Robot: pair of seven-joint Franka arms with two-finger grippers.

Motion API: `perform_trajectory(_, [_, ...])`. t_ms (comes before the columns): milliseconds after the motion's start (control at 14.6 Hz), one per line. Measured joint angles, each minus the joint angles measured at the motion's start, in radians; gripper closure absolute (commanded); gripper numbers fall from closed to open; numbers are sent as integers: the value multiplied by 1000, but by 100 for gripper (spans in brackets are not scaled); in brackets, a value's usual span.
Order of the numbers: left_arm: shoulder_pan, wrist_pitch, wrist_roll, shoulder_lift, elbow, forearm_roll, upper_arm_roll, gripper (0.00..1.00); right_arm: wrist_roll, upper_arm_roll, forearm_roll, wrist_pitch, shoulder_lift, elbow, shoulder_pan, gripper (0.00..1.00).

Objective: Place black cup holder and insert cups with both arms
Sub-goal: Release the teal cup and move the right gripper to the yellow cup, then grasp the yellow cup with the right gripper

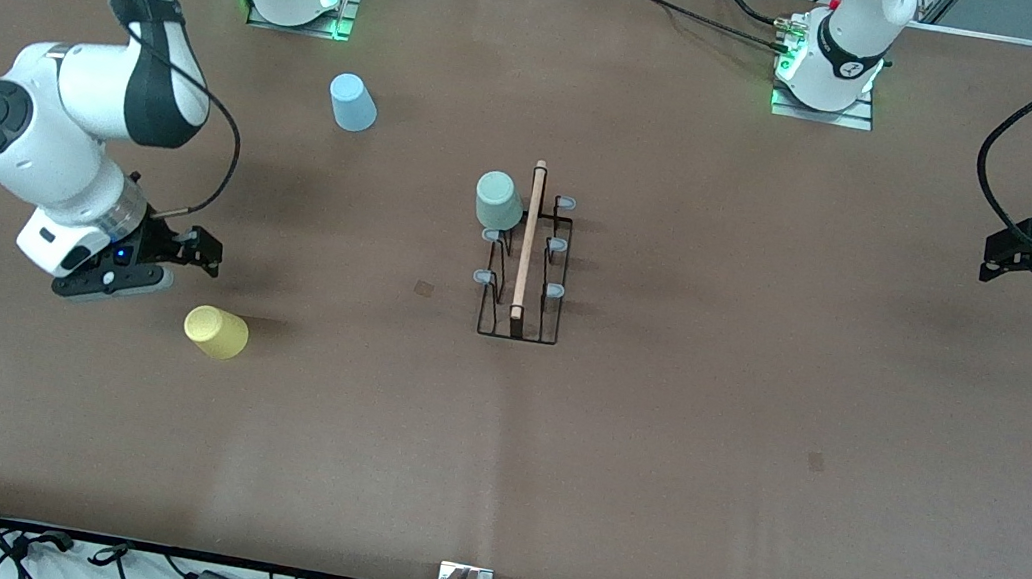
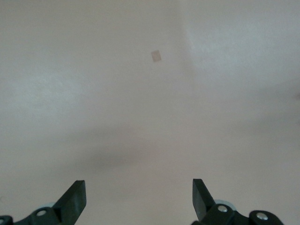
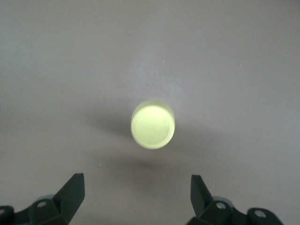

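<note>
The black cup holder (image 1: 527,261) stands in the middle of the table (image 1: 761,415), with its wooden handle (image 1: 528,241) running from the robots' side toward the front camera. One cup is on it already — the mint green cup (image 1: 498,200) sits upside down on the peg nearest the robots, on the side toward the right arm's end.

Two cups are left on the table, both toward the right arm's end. The blue cup (image 1: 352,102) is close to the right arm's base. The yellow cup (image 1: 216,332) is nearer the front camera, and it stands upside down with its flat round bottom facing up.

The right gripper (image 1: 203,252) is still well above the table, short of the yellow cup, on the side toward the robots. Its fingers are spread wide and hold nothing. In the right wrist view the yellow cup (image 3: 153,124) sits straight ahead, in line with the gap between the two fingers (image 3: 70,193) — so I think a reach forward and down would put a finger on each side of it.

The left gripper (image 1: 1011,253) waits well apart at the left arm's end of the table, fingers (image 2: 75,197) wide, over bare table. The right arm is much the nearer one for this cup.
</note>
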Motion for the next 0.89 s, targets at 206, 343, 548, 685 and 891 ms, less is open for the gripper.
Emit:
perform_trajectory(206, [-9,-35,0,0,1,0,-9,0,-1,-10,-14,80,90,41,0,0])
perform_trajectory(343, [-8,-42,0,0,2,0,-10,0,-1,-22,-14,133,141,57,0,0])
perform_trajectory(548, [-7,-48,1,0,2,-2,-10,0,-1,-25,-14,173,196,79,0,0])
perform_trajectory(685, [-9,-51,1,0,2,-4,-16,0,-1,-25,-13,178,212,87,0,0])
perform_trajectory(891, [-10,-58,1,-2,6,-4,-30,0,-1,-25,10,178,215,93,0,0])
